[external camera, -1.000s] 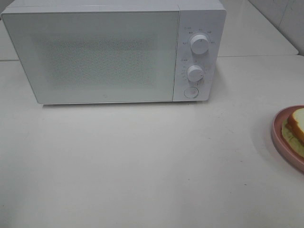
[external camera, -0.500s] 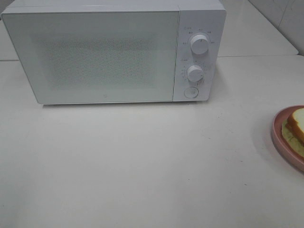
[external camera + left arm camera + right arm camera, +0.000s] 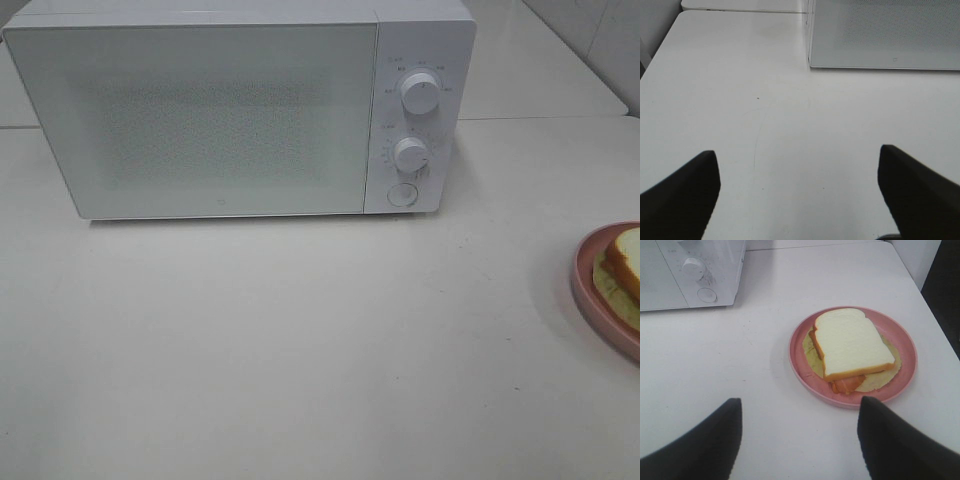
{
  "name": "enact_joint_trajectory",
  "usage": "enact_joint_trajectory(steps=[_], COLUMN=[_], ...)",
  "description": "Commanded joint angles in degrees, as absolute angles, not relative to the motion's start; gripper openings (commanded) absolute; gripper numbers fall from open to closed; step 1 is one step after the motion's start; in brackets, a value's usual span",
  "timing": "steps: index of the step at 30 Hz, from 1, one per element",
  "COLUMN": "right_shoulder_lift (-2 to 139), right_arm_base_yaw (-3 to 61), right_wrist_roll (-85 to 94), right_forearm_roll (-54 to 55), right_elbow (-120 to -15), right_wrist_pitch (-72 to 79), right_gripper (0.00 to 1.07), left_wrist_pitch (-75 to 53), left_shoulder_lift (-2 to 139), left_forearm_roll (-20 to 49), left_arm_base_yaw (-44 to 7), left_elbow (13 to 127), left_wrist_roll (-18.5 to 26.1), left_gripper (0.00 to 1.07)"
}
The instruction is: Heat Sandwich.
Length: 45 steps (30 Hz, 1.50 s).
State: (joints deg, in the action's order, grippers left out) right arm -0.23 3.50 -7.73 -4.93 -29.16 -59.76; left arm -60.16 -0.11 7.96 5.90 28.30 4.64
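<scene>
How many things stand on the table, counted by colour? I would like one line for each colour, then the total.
White: 1, the white box-shaped microwave oven with its door shut.
Pink: 1, the round pink plate.
White and tan: 1, the sandwich of white bread with tan crust on that plate.
Total: 3

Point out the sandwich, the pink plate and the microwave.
sandwich (image 3: 852, 342), right wrist view, on the top bread slice.
pink plate (image 3: 797, 357), right wrist view, on its bare rim.
microwave (image 3: 215, 115), exterior high view, on its door.

Small grey markings are printed around the two round white dials (image 3: 420, 92) on the control panel of the white box-shaped microwave (image 3: 240, 110), but none is sharp enough to be read.
</scene>
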Motion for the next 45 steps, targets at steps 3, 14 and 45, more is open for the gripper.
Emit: enact_joint_trajectory(steps=[3, 14, 45], right_shoulder_lift=[-1.5, -1.5, -1.5], right_arm_base_yaw=[3.5, 3.5, 3.5], right_wrist_roll=[-7.8, -7.8, -7.8], right_forearm_roll=[-5.1, -5.1, -5.1], right_elbow=[-29.0, -29.0, -29.0], right_wrist_pitch=[-59.6, -59.6, -59.6], right_gripper=[0.64, 0.64, 0.64], left_wrist_pitch=[-59.4, -59.4, -59.4], left_shoulder_lift=[-1.5, -1.5, -1.5], left_forearm_roll=[7.8, 7.8, 7.8], left_arm_base_yaw=[5.6, 5.6, 5.6], left_elbow=[28.1, 28.1, 28.1], left_wrist_roll=[4.1, 4.2, 4.2], left_gripper=[0.79, 0.79, 0.79])
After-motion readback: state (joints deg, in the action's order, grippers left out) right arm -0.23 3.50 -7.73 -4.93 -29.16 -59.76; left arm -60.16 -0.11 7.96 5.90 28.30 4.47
